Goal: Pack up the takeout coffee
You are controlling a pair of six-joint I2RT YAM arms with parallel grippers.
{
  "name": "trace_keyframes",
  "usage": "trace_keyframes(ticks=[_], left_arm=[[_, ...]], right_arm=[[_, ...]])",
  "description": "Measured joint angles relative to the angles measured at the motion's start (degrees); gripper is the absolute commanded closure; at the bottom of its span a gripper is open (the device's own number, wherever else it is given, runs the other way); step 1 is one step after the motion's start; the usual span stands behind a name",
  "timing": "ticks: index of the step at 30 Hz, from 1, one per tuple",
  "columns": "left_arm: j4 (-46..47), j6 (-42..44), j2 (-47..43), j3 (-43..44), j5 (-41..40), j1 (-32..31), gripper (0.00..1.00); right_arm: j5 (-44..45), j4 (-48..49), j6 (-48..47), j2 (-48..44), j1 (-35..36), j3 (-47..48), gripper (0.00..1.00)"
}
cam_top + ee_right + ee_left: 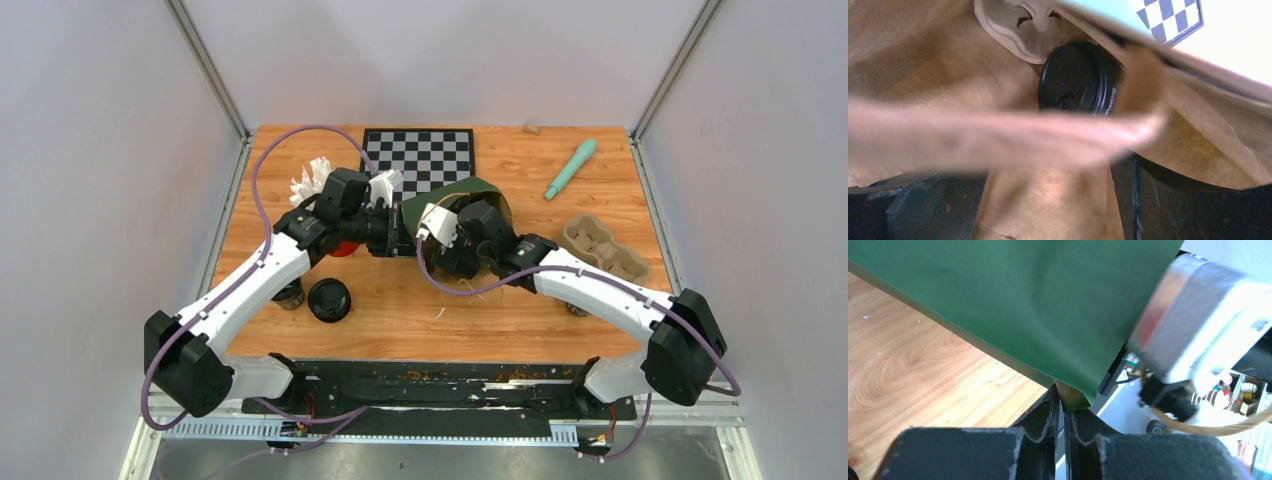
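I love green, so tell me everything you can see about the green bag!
The green bag looks like paper, green outside and brown inside. It lies tipped on the wooden table by the checkerboard. The left gripper pinches its edge, the right gripper reaches into its mouth, and a black-lidded cup sits deep inside.

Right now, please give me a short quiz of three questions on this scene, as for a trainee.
1. True or false: the left gripper is shut on the edge of the green paper bag.
2. Where is the lidded coffee cup seen by the right wrist camera? A) on the checkerboard B) inside the bag C) in the red cup
3. In the top view, what stands on the table beside the left forearm, not yet packed?
Key: 1 true; 2 B; 3 a second lidded cup.
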Motion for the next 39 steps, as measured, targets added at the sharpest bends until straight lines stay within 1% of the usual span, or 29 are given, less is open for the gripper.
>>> trace_keyframes(ticks=[3,6,9,14,21,23,29,32,39], left_arm=[[0.0,0.0,0.0,0.0,0.5,0.0,0.87],[0.0,0.3,0.0,0.0,0.7,0.0,0.87],[0.0,0.5,0.0,0.0,0.7,0.0,0.87],[0.0,0.8,0.0,0.0,0.6,0.0,0.87],[0.0,1.0,0.0,0.0,0.7,0.0,0.87],[0.0,1.0,0.0,0.0,0.7,0.0,0.87],[0.0,1.0,0.0,0.0,1.3,0.0,0.87],[-0.1,1.0,0.0,0.0,1.4,0.0,0.87],[-0.1,1.0,0.0,0.0,1.4,0.0,0.87]], right_arm=[[0.2,0.4,-3.7,1.4,0.0,0.0,0.11],[0.2,2.0,-6.2,3.0,0.0,0.0,0.18],[0.4,5.4,-6.2,4.2,0.0,-0.5,0.25],[0.3,12.5,-1.9,4.5,-0.4,-3.9,0.34],[0.2,19.7,5.9,4.5,-1.5,-8.0,0.35],[0.3,21.1,7.3,4.5,-1.9,-8.8,0.38],[0.9,23.4,9.9,4.5,-3.3,-9.2,0.6],[1.1,24.3,10.5,4.5,-3.6,-9.9,0.74],[0.8,25.7,10.8,4.2,-3.7,-11.0,0.95]])
